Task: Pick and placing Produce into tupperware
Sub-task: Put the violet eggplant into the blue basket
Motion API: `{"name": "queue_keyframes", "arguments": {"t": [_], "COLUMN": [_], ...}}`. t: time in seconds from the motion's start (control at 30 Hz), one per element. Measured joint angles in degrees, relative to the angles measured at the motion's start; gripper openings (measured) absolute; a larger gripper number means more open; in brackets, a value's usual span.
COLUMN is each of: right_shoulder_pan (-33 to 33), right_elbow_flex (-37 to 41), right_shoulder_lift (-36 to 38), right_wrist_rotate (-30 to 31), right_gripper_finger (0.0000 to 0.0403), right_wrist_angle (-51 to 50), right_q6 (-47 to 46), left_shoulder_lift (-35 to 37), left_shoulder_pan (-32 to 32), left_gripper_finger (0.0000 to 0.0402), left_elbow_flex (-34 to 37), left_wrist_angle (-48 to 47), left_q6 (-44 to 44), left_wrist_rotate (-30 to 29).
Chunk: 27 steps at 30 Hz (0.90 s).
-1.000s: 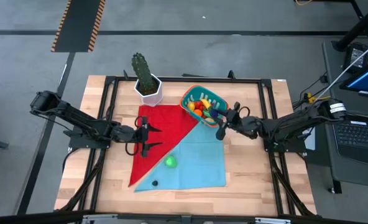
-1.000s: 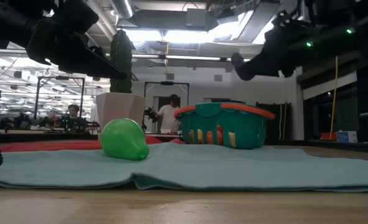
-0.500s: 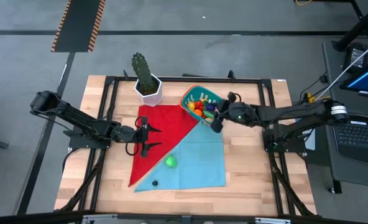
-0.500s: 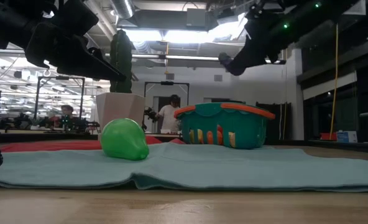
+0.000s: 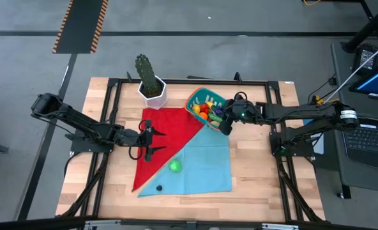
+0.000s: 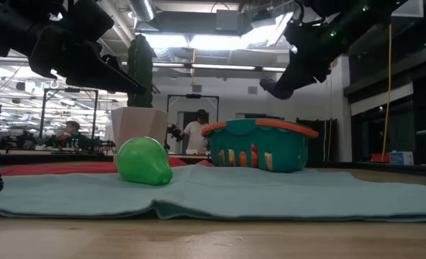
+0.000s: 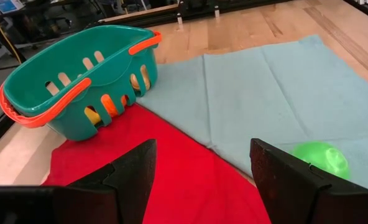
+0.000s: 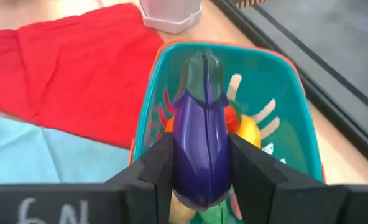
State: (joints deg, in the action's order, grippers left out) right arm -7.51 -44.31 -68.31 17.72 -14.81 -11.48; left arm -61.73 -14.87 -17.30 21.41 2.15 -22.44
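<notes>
Purple and glossy, a toy eggplant (image 8: 201, 146) sits clamped between the two dark fingers (image 8: 151, 168) of the right gripper (image 5: 225, 120), which hangs in the air right above the near edge of the teal tupperware (image 5: 195, 102) with its orange rim. Down inside that tub you can see more of the produce piled up, an orange piece (image 5: 204, 108), something yellow (image 8: 248, 130) and a bit of red. The tub stands on the wooden table (image 5: 259, 172) at the back, touching the corner where the red cloth (image 5: 170, 131) meets the light blue cloth (image 5: 205, 160), with the cactus in its white pot (image 5: 152, 89) just beside it on the left. Out on the blue cloth a green pear-like fruit (image 5: 175, 166) lies by itself, well apart from the tub, and a small dark blue piece (image 5: 158, 188) rests near the cloth's front edge. The left gripper (image 5: 152, 142) hovers over the red cloth with its fingers spread wide and nothing between them. Across the room behind the table a person (image 6: 196, 133) is standing
</notes>
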Motion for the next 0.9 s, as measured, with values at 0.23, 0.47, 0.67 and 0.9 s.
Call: {"name": "queue_keyframes", "arguments": {"t": [0.23, 0.47, 0.67, 0.9], "right_shoulder_pan": [0.0, -0.57, -2.95, -5.49], "right_elbow_flex": [0.0, 0.0, 0.0, 0.0], "right_shoulder_lift": [-0.28, -0.28, -0.56, -3.89], "right_wrist_rotate": [-1.05, -1.07, -2.91, -5.85], "right_gripper_finger": [0.0129, 0.0129, 0.0129, 0.0129], "right_wrist_angle": [-1.05, -1.03, -0.9, -0.95], "right_q6": [-0.29, -0.06, -0.18, 0.16], "left_shoulder_lift": [0.0, 0.0, 0.0, 0.0], "left_shoulder_pan": [0.0, -0.01, -0.01, -0.01], "left_gripper_finger": [0.0247, 0.0247, 0.0247, 0.0247], "left_elbow_flex": [0.0, 0.0, 0.0, 0.0], "left_wrist_angle": [0.0, 0.0, 0.0, 0.0], "left_q6": [0.0, -0.02, -0.02, -0.03], "left_wrist_rotate": [0.01, 0.0, 0.01, 0.01]}}
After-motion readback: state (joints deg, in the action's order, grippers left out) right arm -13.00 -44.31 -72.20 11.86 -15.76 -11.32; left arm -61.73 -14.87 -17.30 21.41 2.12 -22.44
